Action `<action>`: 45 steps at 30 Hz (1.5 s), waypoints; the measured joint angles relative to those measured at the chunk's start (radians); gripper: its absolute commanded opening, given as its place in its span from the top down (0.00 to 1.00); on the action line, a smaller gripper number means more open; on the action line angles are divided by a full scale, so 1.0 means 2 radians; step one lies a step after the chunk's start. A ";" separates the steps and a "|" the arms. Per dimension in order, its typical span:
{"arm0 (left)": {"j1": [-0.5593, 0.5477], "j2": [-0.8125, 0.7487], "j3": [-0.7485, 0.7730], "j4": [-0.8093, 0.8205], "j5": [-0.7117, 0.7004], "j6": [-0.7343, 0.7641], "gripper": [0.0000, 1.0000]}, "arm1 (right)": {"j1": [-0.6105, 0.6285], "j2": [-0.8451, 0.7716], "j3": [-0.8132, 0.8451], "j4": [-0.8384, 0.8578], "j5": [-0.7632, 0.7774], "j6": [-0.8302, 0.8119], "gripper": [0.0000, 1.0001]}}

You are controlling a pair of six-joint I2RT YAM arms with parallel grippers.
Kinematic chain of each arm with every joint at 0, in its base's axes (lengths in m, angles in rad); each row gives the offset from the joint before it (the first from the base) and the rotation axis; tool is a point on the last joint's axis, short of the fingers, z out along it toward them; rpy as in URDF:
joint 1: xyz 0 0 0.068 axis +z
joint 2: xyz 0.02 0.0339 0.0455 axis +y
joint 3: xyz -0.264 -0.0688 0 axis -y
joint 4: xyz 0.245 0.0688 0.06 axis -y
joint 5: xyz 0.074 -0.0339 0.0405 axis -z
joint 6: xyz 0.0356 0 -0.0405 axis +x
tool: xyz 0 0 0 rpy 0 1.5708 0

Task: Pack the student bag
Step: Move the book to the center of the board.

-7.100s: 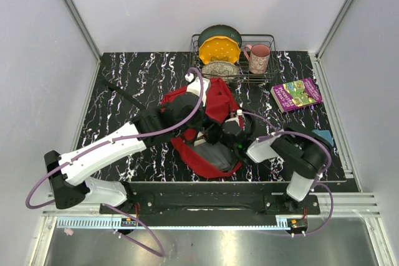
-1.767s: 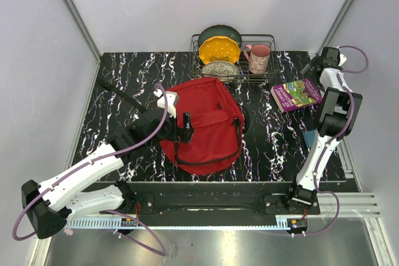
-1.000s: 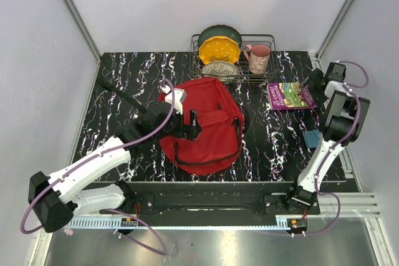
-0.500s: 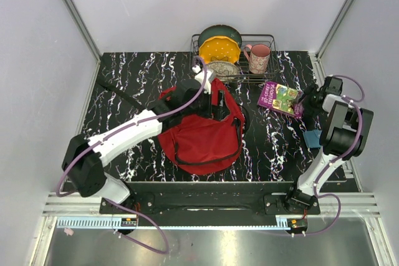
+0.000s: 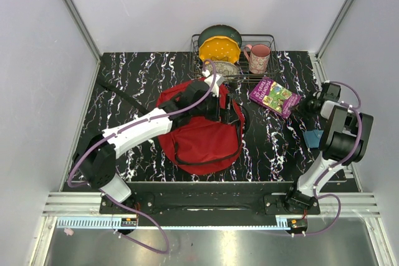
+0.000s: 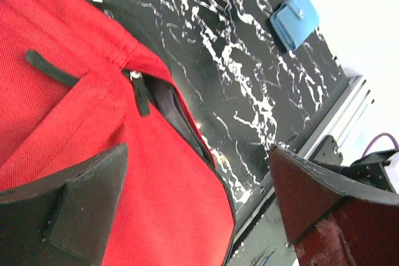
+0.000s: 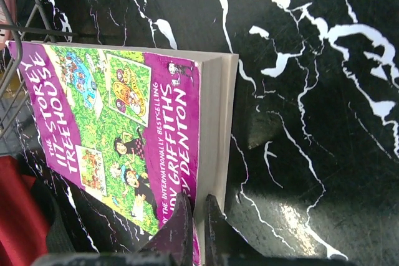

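The student bag point(image 5: 202, 135), a red backpack, lies in the middle of the black marbled table. My left gripper point(image 5: 216, 108) hovers over the bag's far right part, wide open with nothing between its fingers. In the left wrist view it point(image 6: 198, 151) hangs above the red fabric point(image 6: 81, 123), near a black zipper pull point(image 6: 138, 91) and a gap showing dark lining. My right gripper point(image 7: 194, 207) is shut on the near edge of a purple and green book point(image 7: 118, 129). That book point(image 5: 273, 96) lies tilted to the right of the bag, with my right gripper point(image 5: 298, 106) at its right end.
A wire dish rack point(image 5: 269, 79) at the back holds plates and a pink mug point(image 5: 259, 58). A small blue pouch point(image 5: 313, 137) lies by the right edge, also in the left wrist view point(image 6: 296, 20). A black rod point(image 5: 124, 96) lies left of the bag.
My right gripper pushed the book left, toward the bag, and closed on it. My left arm swung from the bag's left side to its far right part, and its gripper opened.
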 measured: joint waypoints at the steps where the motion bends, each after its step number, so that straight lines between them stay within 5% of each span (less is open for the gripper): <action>1: -0.001 0.000 -0.005 0.000 0.001 -0.001 0.01 | 0.000 -0.003 -0.005 0.002 -0.002 0.001 1.00; 10: -0.001 -0.003 -0.020 0.000 0.002 -0.012 0.01 | 0.000 -0.084 -0.091 0.009 -0.023 0.022 1.00; 20: -0.001 -0.004 -0.017 0.012 0.009 -0.012 0.01 | 0.000 -0.296 -0.246 -0.032 -0.030 0.061 1.00; 25: -0.001 0.041 0.049 0.011 0.027 0.011 0.01 | 0.000 -0.394 -0.277 -0.088 -0.035 0.072 0.98; 26: -0.001 0.057 0.070 0.014 0.035 0.019 0.01 | 0.000 -0.406 -0.278 -0.098 -0.037 0.075 0.76; 29: -0.002 0.114 0.133 0.018 0.060 0.040 0.01 | 0.000 -0.420 -0.278 -0.117 -0.037 0.083 0.46; 35: -0.002 0.231 0.242 0.006 0.106 0.067 0.01 | 0.001 -0.414 -0.278 -0.130 -0.039 0.112 0.35; 39: -0.003 0.289 0.304 -0.023 0.117 0.076 0.01 | 0.001 -0.430 -0.268 -0.154 -0.016 0.120 0.13; 45: -0.004 0.303 0.310 -0.042 0.113 0.064 0.01 | 0.001 -0.418 -0.205 -0.158 0.036 0.111 0.10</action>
